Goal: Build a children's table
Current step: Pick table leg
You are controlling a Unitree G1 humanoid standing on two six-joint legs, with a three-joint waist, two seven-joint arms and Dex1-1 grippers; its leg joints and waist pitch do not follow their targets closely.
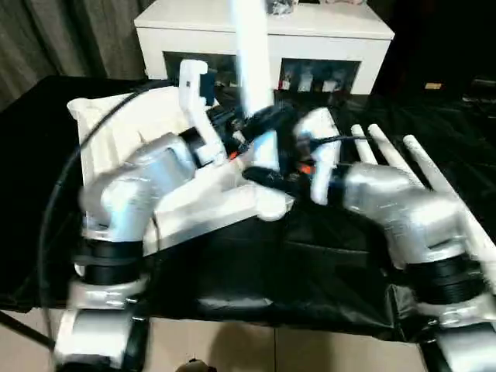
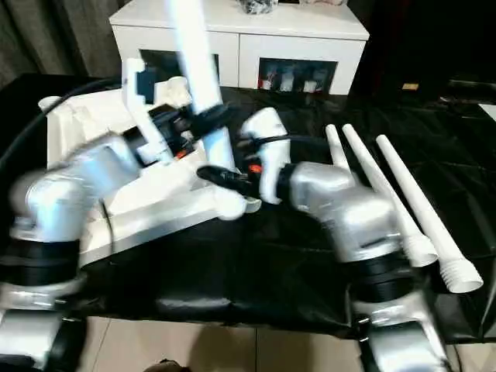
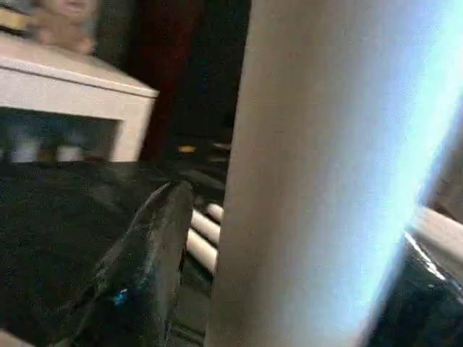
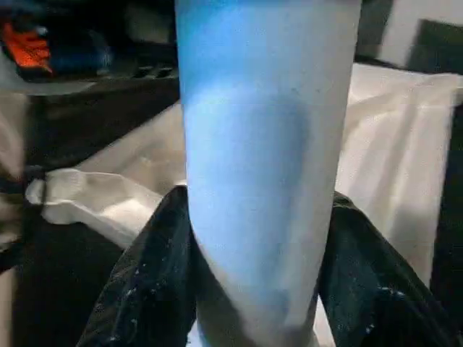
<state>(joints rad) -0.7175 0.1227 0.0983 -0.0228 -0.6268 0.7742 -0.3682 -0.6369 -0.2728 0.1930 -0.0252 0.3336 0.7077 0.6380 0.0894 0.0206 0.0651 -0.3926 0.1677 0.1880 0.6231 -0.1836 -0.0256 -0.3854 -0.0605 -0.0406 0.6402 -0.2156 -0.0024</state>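
Leg (image 2: 200, 74) upright, long axis near vertical, foot at near right corner socket (image 2: 231, 203) of tabletop (image 2: 139, 205).
Right hand (image 4: 253, 238) clasps leg low, just above socket.
Left hand (image 2: 203, 120) higher on leg; fingers bracket it, grip uncertain.
Judgement: next move is push down along axis.
Three spare legs (image 2: 403, 198) lie right of tabletop.
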